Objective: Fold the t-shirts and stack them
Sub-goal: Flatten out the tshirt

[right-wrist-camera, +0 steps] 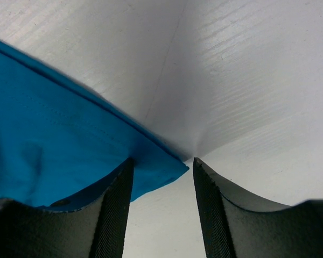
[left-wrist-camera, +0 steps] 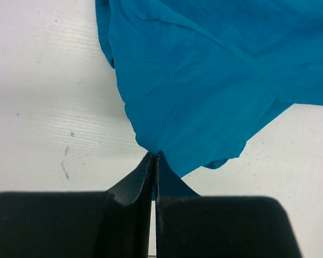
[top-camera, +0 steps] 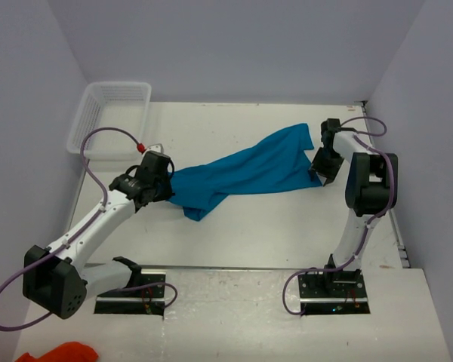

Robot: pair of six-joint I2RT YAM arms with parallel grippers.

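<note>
One teal-blue t-shirt [top-camera: 249,170] lies crumpled and stretched slantwise across the white table, from middle left to back right. My left gripper [top-camera: 168,185] is at its left end, shut on a pinch of the fabric. In the left wrist view the cloth [left-wrist-camera: 204,80] fans out from the closed tips of the left gripper [left-wrist-camera: 155,156]. My right gripper [top-camera: 317,170] is at the shirt's right end. In the right wrist view it [right-wrist-camera: 163,160] stands open, with a hemmed corner of the shirt [right-wrist-camera: 54,140] lying between its fingers and under the left finger [right-wrist-camera: 116,204].
A white mesh basket [top-camera: 113,84] sits at the back left corner of the table. An orange cloth [top-camera: 64,352] lies at the bottom left, near the left arm's base. Grey walls close the table [top-camera: 287,226] in at the back and on both sides.
</note>
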